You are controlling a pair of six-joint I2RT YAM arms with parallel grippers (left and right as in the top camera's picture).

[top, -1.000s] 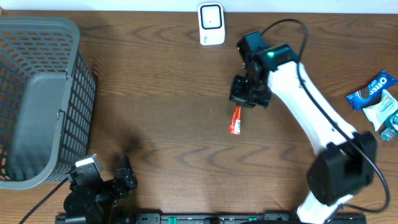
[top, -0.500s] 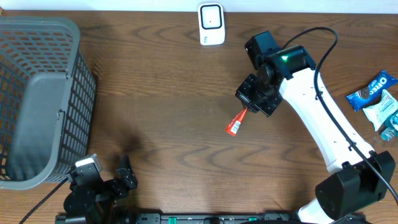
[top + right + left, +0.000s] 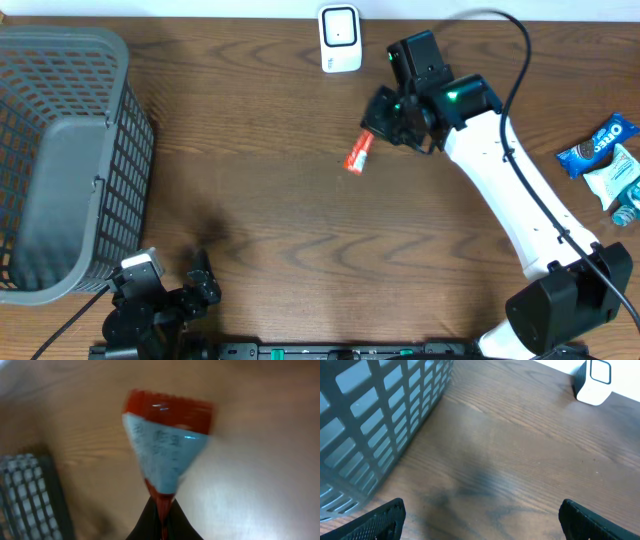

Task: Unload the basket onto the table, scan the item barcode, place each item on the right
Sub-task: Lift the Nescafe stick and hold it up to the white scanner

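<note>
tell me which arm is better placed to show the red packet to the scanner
Right. The right hand is shut on the red packet, which is already close to the white scanner. The left hand sits open and empty, far off by the basket.

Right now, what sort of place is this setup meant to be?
Probably a mock shop checkout on a wooden table: a white barcode scanner stands at the far edge, a grey mesh basket sits on the left, and packaged snacks lie on the right.
</note>
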